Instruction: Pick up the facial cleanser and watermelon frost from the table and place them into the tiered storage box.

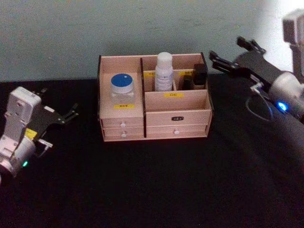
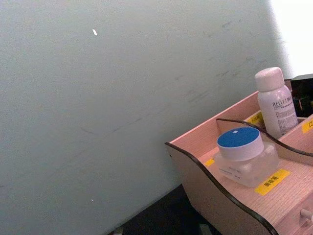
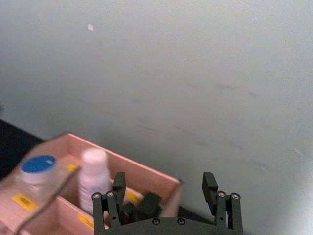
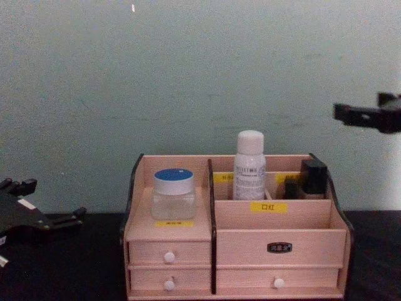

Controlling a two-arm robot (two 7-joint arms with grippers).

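Stepped pale-wood tiered storage box (image 1: pixel 154 118) holds blue-lidded jar (image 1: pixel 123 88).

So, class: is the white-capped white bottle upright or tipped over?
Upright. The white-capped white bottle stands cap-up in a rear compartment of the pale wooden tiered storage box.

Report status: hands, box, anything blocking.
Left hand open, low beside box. Right hand open, raised off box's right. Tiered storage box holds blue-lidded jar, white bottle. Nothing blocking.

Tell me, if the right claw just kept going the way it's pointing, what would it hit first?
Probably nothing on the table. The open right claw points left, seemingly above and behind the tiered storage box; it likely reaches the wall, though depth is unclear.
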